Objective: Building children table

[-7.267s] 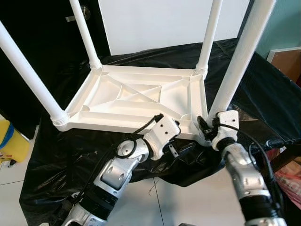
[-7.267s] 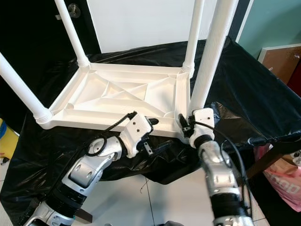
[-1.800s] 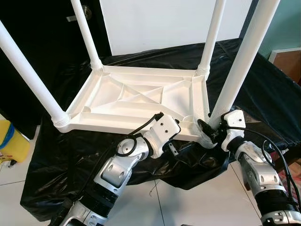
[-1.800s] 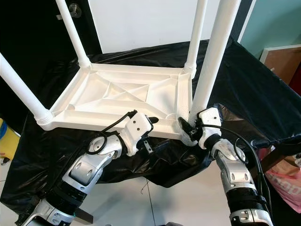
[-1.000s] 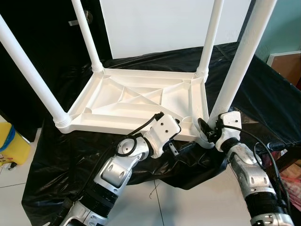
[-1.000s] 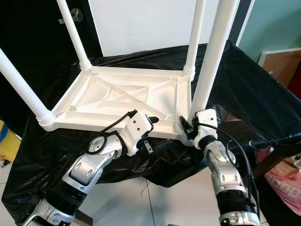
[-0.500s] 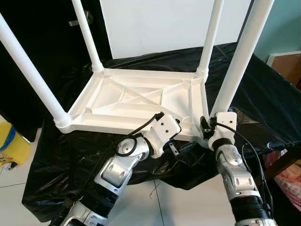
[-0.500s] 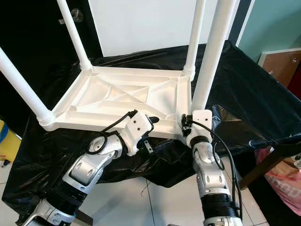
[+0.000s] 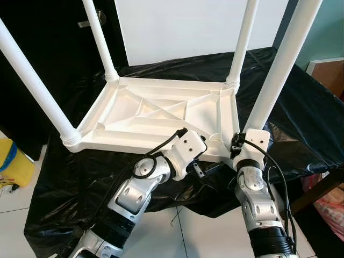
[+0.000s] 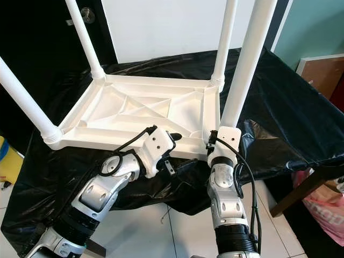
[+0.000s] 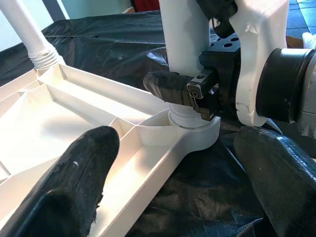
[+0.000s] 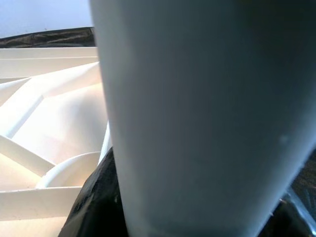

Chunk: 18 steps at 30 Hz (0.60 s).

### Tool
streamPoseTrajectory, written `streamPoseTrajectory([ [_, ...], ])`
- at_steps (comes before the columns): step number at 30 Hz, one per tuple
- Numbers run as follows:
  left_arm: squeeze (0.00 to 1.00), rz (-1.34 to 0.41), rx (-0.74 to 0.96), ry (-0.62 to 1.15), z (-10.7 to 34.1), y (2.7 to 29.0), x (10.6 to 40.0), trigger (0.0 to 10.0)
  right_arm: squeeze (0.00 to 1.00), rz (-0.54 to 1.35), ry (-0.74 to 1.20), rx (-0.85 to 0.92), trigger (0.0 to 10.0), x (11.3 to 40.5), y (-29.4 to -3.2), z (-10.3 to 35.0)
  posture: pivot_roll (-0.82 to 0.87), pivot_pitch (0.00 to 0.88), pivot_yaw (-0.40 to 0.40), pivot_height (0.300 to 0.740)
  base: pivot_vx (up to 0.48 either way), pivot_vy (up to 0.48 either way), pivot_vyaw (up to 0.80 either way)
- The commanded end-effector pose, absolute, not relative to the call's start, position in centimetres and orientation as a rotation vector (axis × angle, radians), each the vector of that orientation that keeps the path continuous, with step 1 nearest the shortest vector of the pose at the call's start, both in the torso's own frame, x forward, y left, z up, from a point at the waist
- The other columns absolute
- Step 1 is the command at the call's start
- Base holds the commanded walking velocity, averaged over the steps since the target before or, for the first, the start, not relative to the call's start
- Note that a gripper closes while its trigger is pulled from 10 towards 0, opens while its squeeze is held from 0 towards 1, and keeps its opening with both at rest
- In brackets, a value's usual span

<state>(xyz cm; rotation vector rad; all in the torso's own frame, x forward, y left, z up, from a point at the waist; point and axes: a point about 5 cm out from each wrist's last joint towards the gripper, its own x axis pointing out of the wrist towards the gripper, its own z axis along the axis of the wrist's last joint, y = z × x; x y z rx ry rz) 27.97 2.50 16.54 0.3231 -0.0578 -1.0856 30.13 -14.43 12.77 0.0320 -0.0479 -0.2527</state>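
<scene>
Black sheeting drapes the bench where the white children's table lies upside down, legs up. Right hand closes round the near right leg at its socket, likely to seat it; left hand hovers spread beside the frame.

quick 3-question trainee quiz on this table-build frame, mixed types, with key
1. True or false: the table top lies upside down on black sheeting.
2. How many legs stand in their sockets?
3. The right gripper is: A) closed on the near right leg, low by its socket; B) hanging idle; C) on the far left leg.

Key: 1 true. 2 four. 3 A. The left gripper is open at the near edge.
</scene>
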Motion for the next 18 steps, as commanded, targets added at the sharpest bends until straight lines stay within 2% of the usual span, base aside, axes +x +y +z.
streamPoseTrajectory([
  [1,0.0,-1.08,0.327,-0.045,16.2,2.7,27.9,10.0,0.0,-0.245,-0.018,0.074,10.0,29.9,-13.9,12.4,-0.16,0.04,-0.012,0.74,0.0,0.0,0.0],
  [3,0.0,-1.08,0.326,-0.044,16.2,2.7,27.9,10.0,0.0,-0.246,-0.02,0.072,10.0,29.8,-13.8,12.4,-0.16,0.04,-0.011,0.74,0.0,0.0,0.0],
  [4,0.0,-1.08,0.327,-0.044,16.2,2.7,27.9,10.0,0.27,-0.246,-0.028,0.069,10.0,29.8,-13.9,12.6,-0.16,0.04,-0.011,0.74,0.0,0.0,0.0],
  [5,0.0,-1.081,0.327,-0.044,16.2,2.7,28.0,10.0,0.58,-0.248,-0.037,0.067,10.0,29.8,-14.0,12.7,-0.16,0.043,-0.01,0.74,0.0,0.0,0.0],
  [6,0.0,-1.081,0.327,-0.044,16.2,2.7,28.0,10.0,0.58,-0.248,-0.037,0.067,10.0,29.8,-14.0,12.7,-0.16,0.043,-0.01,0.74,0.0,0.0,0.0],
  [7,0.0,-1.082,0.327,-0.044,16.2,2.6,28.0,10.0,1.0,-0.249,-0.043,0.066,10.0,29.9,-14.1,12.8,-0.16,0.043,-0.01,0.74,0.0,0.0,0.0],
  [18,0.0,-1.081,0.324,-0.047,16.3,2.5,28.1,10.0,1.0,-0.068,-0.139,0.055,10.0,29.1,-15.7,13.3,-0.17,0.046,-0.011,0.74,0.0,0.0,0.0],
])
